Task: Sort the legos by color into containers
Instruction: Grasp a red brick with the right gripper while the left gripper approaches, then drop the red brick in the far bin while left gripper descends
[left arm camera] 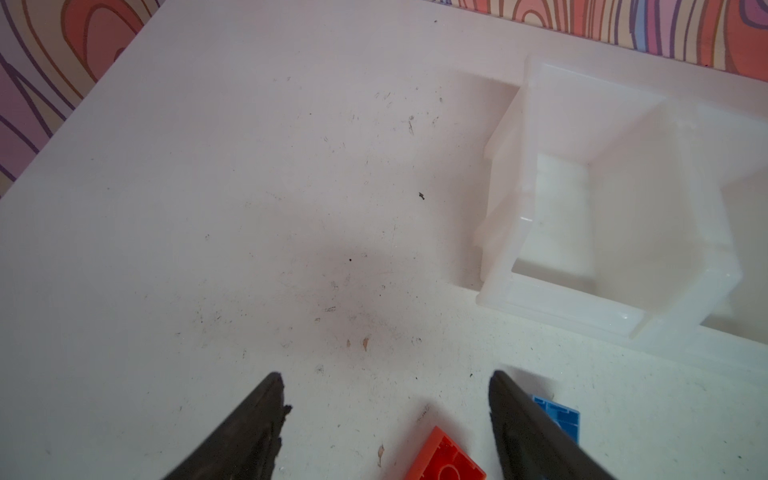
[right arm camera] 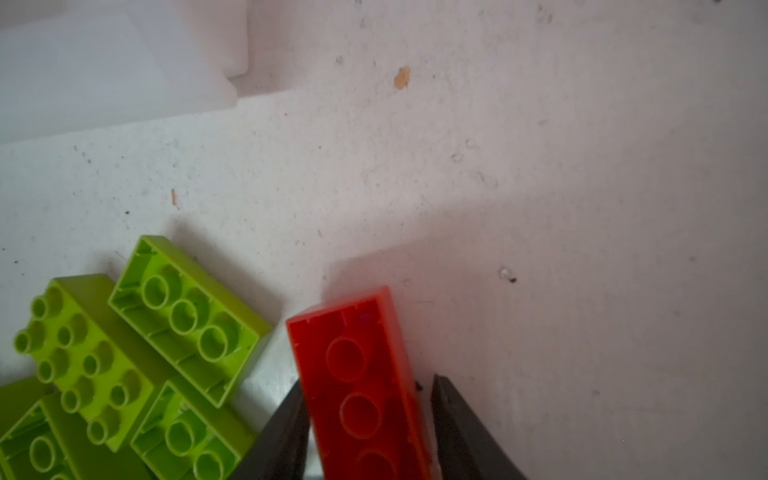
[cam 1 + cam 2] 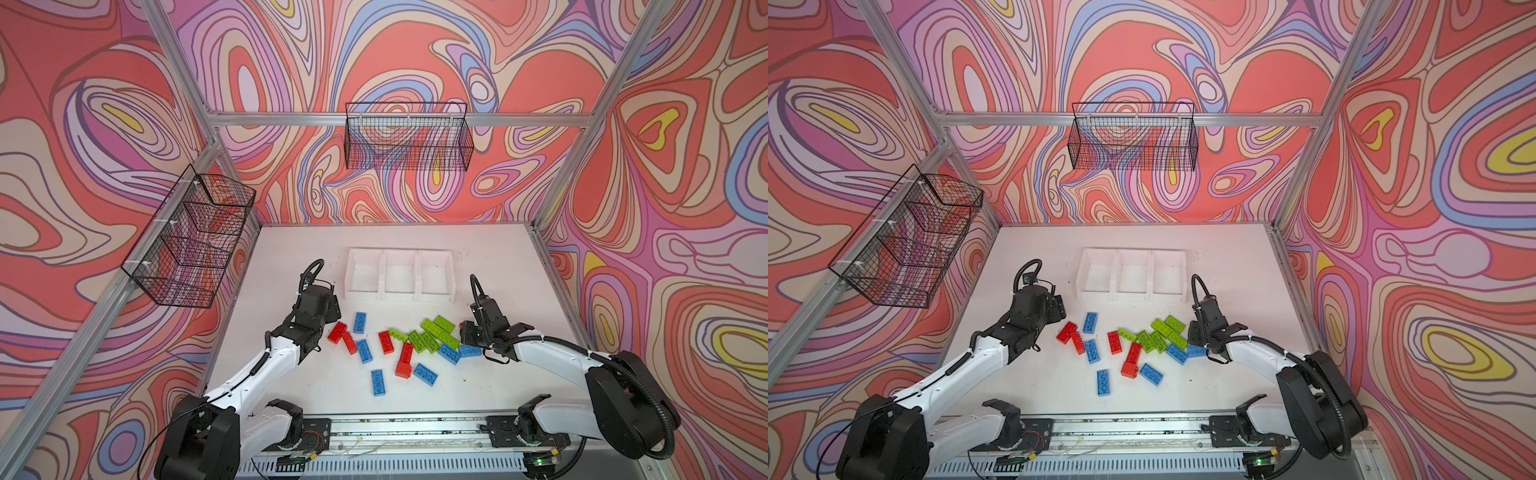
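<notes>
Right gripper [image 2: 368,379]: jaws stand along the long flanks of a red brick [image 2: 345,332]; one finger lies against it, the other sits at its edge; the clamp is made.
Red brick: held up off the table [image 2: 540,166] by the right gripper; just beside the green bricks [image 2: 183,316], narrowly apart from them; hidden under the gripper in both top views.
Left gripper [image 1: 386,382]: released, jaws wide, nothing between them; it hovers over bare table, with the corner of a second red brick [image 1: 449,457] near its fingertips and a blue brick [image 1: 561,419] behind one finger.
Legos [image 3: 424,338]: scattered on the table in front of the containers; red, blue and green mixed; none in a bin.
Containers [image 3: 399,296]: three white bins in a row toward the back of the table; all appear empty in both top views.
Step in hand: we judge it the first pick, the right arm taking its red brick.
Next move: a carry to one bin, which thereby becomes the red one.
Left arm's part: we judge it should square up to the second red brick and descend; same bin.
</notes>
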